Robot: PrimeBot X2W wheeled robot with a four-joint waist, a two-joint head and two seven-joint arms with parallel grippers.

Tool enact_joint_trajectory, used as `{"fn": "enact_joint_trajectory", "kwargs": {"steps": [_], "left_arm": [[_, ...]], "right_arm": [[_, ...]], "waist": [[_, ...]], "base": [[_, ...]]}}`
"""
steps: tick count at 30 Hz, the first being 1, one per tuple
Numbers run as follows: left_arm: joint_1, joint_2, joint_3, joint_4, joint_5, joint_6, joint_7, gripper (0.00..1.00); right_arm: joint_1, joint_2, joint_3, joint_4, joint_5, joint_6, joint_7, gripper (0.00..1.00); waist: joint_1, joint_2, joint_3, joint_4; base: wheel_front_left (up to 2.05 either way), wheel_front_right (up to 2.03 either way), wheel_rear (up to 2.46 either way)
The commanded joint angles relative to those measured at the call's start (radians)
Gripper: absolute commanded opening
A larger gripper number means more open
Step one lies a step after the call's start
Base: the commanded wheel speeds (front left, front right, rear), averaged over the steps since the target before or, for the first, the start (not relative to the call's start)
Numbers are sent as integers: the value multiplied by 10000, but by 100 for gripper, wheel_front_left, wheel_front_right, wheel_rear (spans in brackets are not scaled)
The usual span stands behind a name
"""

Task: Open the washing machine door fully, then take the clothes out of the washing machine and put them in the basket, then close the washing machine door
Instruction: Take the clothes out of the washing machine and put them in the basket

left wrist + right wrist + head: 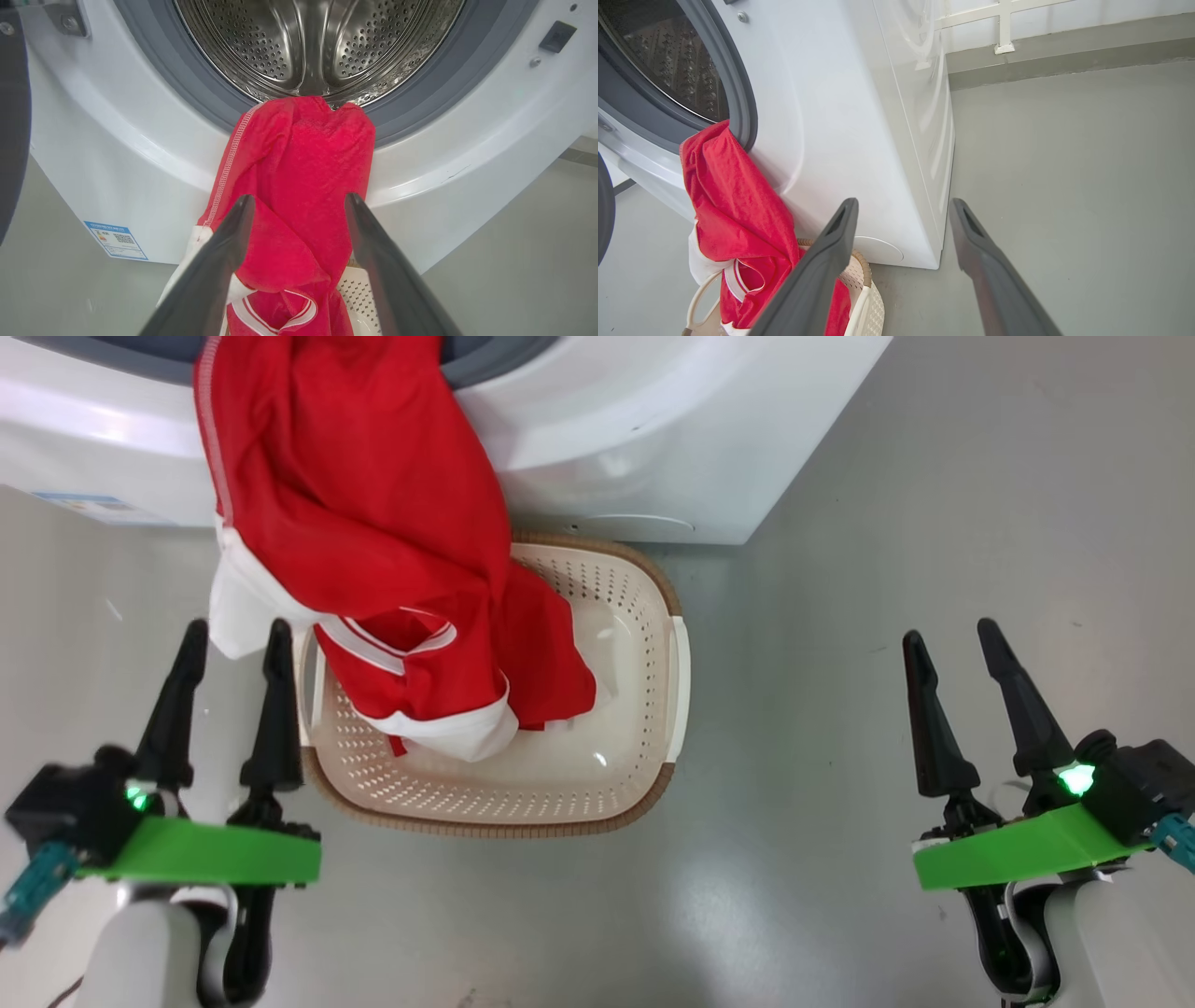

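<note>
Red clothes (355, 495) hang from the washing machine (653, 429) into the basket (523, 789), just beside the spread left gripper (237, 627).

"What's the floor (934, 476) like?"
"Grey, smooth, a bit glossy. There's a pale glare patch (714, 896) on it."
"And at the floor's far edge?"
"A grey skirting band (1064, 56) runs along it, with a white wall (971, 35) above and a short white post (1005, 28) coming down to the band."
</note>
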Motion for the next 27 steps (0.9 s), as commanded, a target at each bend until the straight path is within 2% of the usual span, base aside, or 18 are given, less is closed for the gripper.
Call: {"fn": "enact_joint_trajectory", "kwargs": {"steps": [1, 11, 21, 27], "left_arm": [[442, 208, 463, -449, 135, -52, -49, 100], [1508, 31, 962, -1551, 242, -52, -49, 100], [1444, 11, 923, -1581, 238, -52, -49, 100], [971, 101, 362, -1186, 185, -52, -49, 100]], "right_arm": [[272, 1, 209, -165, -120, 48, -65, 100], [381, 1, 169, -215, -82, 48, -65, 100], [358, 1, 199, -222, -71, 48, -65, 100], [280, 1, 189, -238, -37, 48, -65, 100]], "waist": [[0, 0, -107, 34], [0, 0, -162, -27], [0, 0, -124, -73], [0, 0, 7, -30]], "base": [[0, 0, 0], [0, 0, 0], [0, 0, 0], [0, 0, 0]]}}
